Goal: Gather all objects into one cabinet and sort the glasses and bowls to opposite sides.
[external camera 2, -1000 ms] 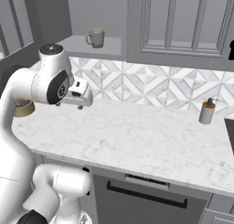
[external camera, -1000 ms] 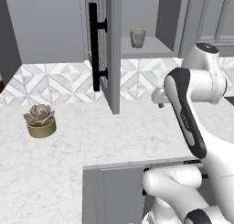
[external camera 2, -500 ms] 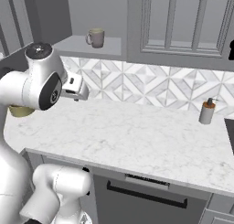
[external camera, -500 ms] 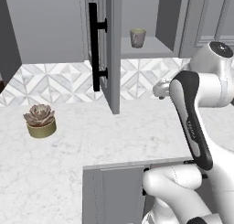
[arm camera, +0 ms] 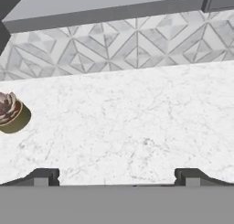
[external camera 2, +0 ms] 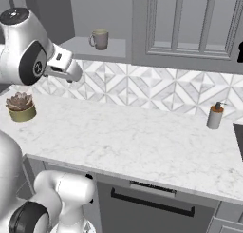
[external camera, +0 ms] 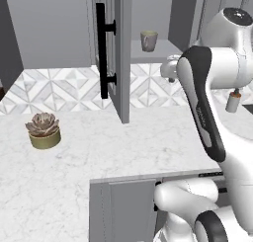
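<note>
A taupe mug (external camera: pixel 148 40) (external camera 2: pixel 99 39), one of the glasses, stands alone on the grey shelf (external camera: pixel 163 51) (external camera 2: pixel 78 44) of the open cabinet. The cabinet's door (external camera: pixel 118 53) swings out toward me, with its black bar handle (external camera: pixel 101 51) facing left. My gripper (arm camera: pixel 116 177) is open with nothing between its fingertips (arm camera: pixel 43 176). It hovers above the marble counter (arm camera: pixel 137 127), looking at the tiled wall below the shelf. My hand (external camera 2: pixel 64 68) is level with the backsplash, left of and lower than the mug. A black shape (external camera 2: pixel 240 52) is cut off at the right edge; I cannot tell what it is.
A potted succulent (external camera: pixel 43 130) (external camera 2: pixel 20 107) (arm camera: pixel 10 111) sits on the counter to the left. A soap dispenser (external camera 2: pixel 215 115) stands at the back right. Closed upper cabinets (external camera 2: pixel 190 23) hang right of the open shelf. A lower cabinet door (external camera: pixel 123 206) stands below the counter edge.
My arm has lifted and swung, carrying the hand up and toward the wall under the shelf. The mug and the succulent have stayed put. The gripper has stayed open.
</note>
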Tool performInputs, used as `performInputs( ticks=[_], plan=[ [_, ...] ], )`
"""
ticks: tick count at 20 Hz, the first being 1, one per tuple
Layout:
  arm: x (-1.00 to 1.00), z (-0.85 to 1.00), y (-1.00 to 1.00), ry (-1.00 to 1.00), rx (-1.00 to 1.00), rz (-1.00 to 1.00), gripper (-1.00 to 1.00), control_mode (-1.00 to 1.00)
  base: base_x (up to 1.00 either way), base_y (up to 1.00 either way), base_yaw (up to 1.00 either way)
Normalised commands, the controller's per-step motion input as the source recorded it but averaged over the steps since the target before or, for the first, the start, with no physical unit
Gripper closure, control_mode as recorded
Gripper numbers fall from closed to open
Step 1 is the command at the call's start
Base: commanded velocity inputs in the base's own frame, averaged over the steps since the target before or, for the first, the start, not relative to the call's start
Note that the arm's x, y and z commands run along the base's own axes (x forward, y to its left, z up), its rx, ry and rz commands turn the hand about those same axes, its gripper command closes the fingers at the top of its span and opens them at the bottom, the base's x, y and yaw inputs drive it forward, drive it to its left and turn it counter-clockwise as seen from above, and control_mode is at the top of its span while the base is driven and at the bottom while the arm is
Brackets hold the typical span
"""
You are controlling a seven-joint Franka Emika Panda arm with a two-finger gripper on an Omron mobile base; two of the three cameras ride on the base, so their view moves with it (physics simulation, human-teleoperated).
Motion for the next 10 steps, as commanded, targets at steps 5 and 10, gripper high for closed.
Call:
performInputs(
  ticks=[5, 10],
  plan=[
    [0.17, 0.13, 0.06, 0.0, 0.01, 0.05, -1.0, -1.0, 0.0, 0.0, 0.0],
    [0.05, 0.29, 0.0, 0.05, 0.03, 0.2, -1.0, -1.0, 0.0, 0.0, 0.0]
  ],
)
